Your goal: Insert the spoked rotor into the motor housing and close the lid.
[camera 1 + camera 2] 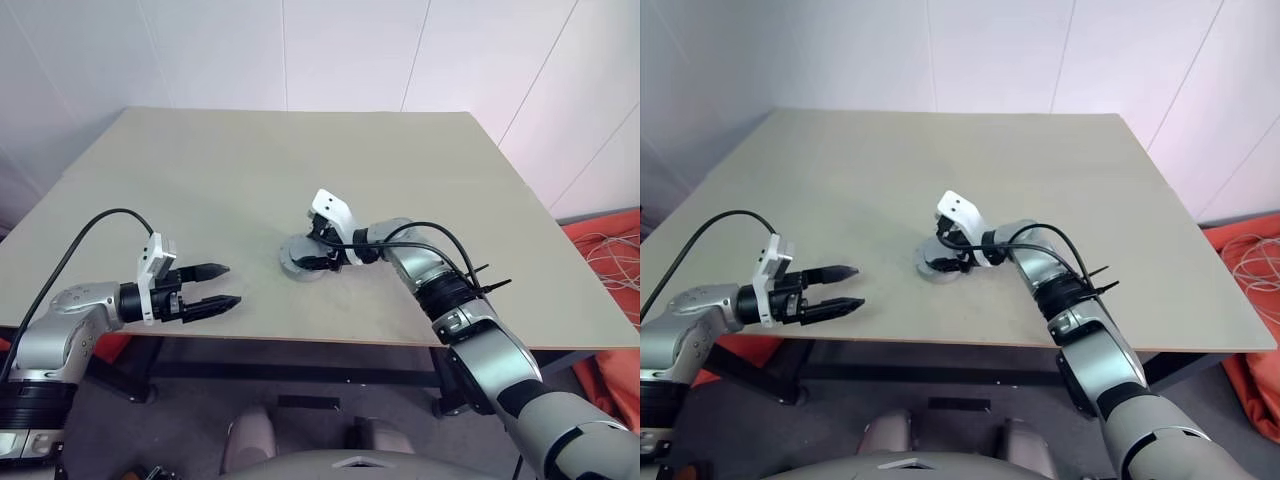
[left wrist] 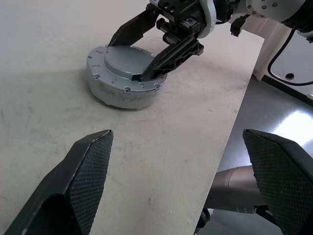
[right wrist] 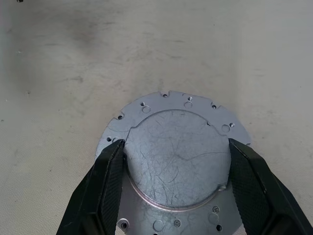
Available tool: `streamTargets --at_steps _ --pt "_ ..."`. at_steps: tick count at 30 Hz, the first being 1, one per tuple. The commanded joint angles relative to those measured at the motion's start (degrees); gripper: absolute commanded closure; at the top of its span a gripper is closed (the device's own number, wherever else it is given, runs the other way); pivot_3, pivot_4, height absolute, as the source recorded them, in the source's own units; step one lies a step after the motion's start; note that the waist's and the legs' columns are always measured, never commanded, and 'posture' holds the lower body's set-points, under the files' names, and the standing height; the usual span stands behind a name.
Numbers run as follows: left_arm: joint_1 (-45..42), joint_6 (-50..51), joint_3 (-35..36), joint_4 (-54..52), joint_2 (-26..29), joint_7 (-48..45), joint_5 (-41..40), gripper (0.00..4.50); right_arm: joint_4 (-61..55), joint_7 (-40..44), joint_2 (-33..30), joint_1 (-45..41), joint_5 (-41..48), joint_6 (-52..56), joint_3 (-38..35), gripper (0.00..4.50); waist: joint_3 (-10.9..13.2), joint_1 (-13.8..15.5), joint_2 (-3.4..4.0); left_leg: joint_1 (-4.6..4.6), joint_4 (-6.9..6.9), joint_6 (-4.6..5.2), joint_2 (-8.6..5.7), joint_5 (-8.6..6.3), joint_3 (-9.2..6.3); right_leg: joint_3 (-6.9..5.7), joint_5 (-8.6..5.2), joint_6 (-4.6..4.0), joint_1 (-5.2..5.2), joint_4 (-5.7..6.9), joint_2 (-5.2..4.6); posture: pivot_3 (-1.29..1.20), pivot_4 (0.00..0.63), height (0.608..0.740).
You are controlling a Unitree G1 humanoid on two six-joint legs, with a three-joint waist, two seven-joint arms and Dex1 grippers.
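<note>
A: What carries everything?

B: A pale beige tabletop (image 1: 250,170), bare over most of its surface. Only one assembly sits on it, nearer the front edge than the back, about midway between the left and right edges.

A: That's the motor housing?

B: Yes. The motor housing (image 2: 115,90) is a short round silver drum standing flat on the tabletop. Its top face shows a flange ring with small holes and notches around the edge.

A: And the lid?

B: A round, scratched grey plate, the lid (image 3: 178,159), lies centred on top of the housing, raised slightly above the flange ring. I cannot tell from here whether it is fully seated. The rotor I cannot make out; the closed top hides whatever is inside.

A: Where are the hands?

B: The right hand (image 3: 176,169) reaches in from the right, tilted down over the housing, with its two black fingers (image 2: 168,58) set on opposite sides of the lid's rim, touching it, closed around its width.

A: And the other one?

B: The left hand (image 1: 222,287) hovers above the front edge toward the left corner, well apart from the housing, fingers spread wide and holding nothing.
</note>
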Motion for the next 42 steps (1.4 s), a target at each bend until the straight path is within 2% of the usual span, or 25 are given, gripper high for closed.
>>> streamTargets --at_steps 1,13,17,22,25,28,36,37,42 --pt "-1.66 -1.2 1.32 -0.39 -0.43 1.05 -0.18 0.0 2.65 -0.07 -0.47 0.26 -1.11 0.57 0.45 1.34 0.0 0.01 0.0 0.01 0.0 0.0 0.0 0.0 0.0 0.0 0.0 0.0 0.01 0.0 0.0 0.0 0.0 0.74" --pt "-6.14 -1.14 2.22 1.87 -2.9 7.07 0.3 0.0 3.32 -0.35 -0.16 0.05 -1.14 0.28 0.4 1.34 -0.01 -0.02 -0.02 0.1 0.01 -0.01 0.0 0.01 -0.01 0.0 -0.02 0.03 0.09 0.02 0.0 0.0 0.0 0.74" --pt "-9.88 -8.93 1.38 5.96 -5.6 11.14 5.77 0.0 3.5 -0.56 -0.01 -0.12 -1.14 0.27 0.27 1.34 -0.02 -0.02 -0.03 0.11 0.01 -0.01 0.01 0.01 -0.02 -0.01 -0.04 0.08 0.11 0.02 0.0 0.0 0.0 0.74" --pt "-12.34 -7.44 -1.66 8.39 -6.27 10.79 7.77 0.0 3.37 -0.63 0.1 -0.08 -1.1 0.44 0.16 1.34 -0.04 -0.15 -0.06 0.11 0.01 -0.01 0.0 0.01 -0.03 0.0 -0.02 0.04 0.12 0.03 0.0 0.0 0.0 0.74" --pt "-13.85 -8.34 -1.96 10.55 -7.11 10.83 8.34 0.61 3.2 -0.61 0.08 -0.03 -1.07 0.61 0.09 1.34 -0.04 -0.16 -0.06 0.09 0.01 -0.01 0.01 0.01 -0.02 0.0 0.01 -0.01 0.09 0.02 0.0 0.0 0.0 0.74" --pt "-15.74 -11.12 -3.45 13.33 -7.91 11.1 10.98 1.53 2.99 -0.51 0.06 0.07 -1.07 0.76 0.09 1.34 -0.04 -0.12 -0.06 0.08 0.01 -0.02 0.0 0.01 -0.03 -0.02 0.01 -0.01 0.09 0.03 0.0 0.0 0.0 0.74" --pt "-22.57 -15.49 -6.0 22.19 -13.73 14.47 15.62 4.32 2.54 -0.66 0.39 0.38 -1.02 1.1 0.14 1.34 -0.05 -0.09 -0.08 0.07 0.01 -0.02 -0.01 0.01 -0.03 -0.02 0.02 -0.01 0.11 0.03 -0.03 0.0 0.0 0.74" --pt "-23.42 -15.76 -6.3 23.17 -14.61 14.89 16.07 4.5 2.52 -0.71 0.46 0.41 -1.0 1.14 0.14 1.34 -0.05 -0.11 -0.08 0.07 0.01 -0.02 0.0 0.02 -0.03 -0.02 0.02 -0.02 0.11 0.03 -0.03 0.0 0.0 0.74" --pt "-26.43 -14.73 -7.54 26.59 -17.74 16.72 17.64 4.5 2.09 -0.92 0.68 0.44 -0.86 1.53 0.0 1.34 -0.05 -0.11 -0.08 0.07 0.01 -0.02 0.0 0.02 -0.03 -0.02 0.02 -0.02 0.09 0.02 -0.03 0.0 0.0 0.74"
